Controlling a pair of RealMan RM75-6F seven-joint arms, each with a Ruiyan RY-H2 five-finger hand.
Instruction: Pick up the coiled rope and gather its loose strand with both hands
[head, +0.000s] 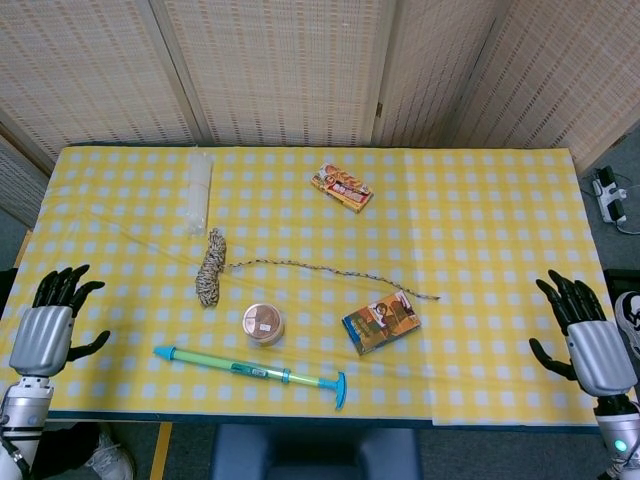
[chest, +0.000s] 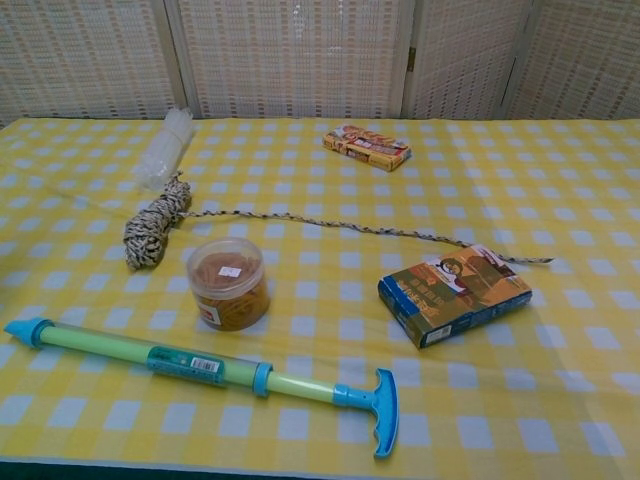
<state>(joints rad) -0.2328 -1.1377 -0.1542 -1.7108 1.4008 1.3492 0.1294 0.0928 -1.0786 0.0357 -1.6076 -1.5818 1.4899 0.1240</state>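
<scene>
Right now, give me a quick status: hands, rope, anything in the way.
Left hand and right hand open, holding nothing, at the table's sides. Coiled rope flat on the cloth, loose strand trailing right. Round tub sits just beside the coil.

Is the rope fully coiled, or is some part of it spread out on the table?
Partly spread. The rope is a coiled bundle at its left end, and one loose strand lies stretched rightward across the cloth.

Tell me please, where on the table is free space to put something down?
The right stretch of the table, beyond the blue box, is bare. The coiled rope, round tub and water pump crowd the left-centre, with the loose strand crossing.
</scene>
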